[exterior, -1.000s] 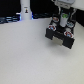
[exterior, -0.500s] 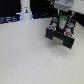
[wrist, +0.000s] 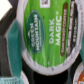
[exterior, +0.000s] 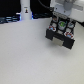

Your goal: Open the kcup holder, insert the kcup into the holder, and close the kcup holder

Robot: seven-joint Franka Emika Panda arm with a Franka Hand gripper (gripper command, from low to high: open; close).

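Note:
The kcup holder (exterior: 62, 34) is a black boxy unit on the white table at the exterior view's right, its tray of pod slots facing up. My gripper (exterior: 61, 20) hangs straight over it, right down at the tray. The kcup (wrist: 46, 36), with its green-and-white "Dark Magic" top, fills most of the wrist view and shows as a small green spot (exterior: 61, 22) under the gripper. The teal-padded fingers show in the wrist view, one on each side of the kcup. Whether they hold the kcup or it rests in a slot, I cannot tell.
Another pod crowds the kcup in the tray: a reddish one (wrist: 79, 30). A white bottle-like object (exterior: 25, 10) stands at the back, with dark equipment (exterior: 7, 19) on the exterior view's left.

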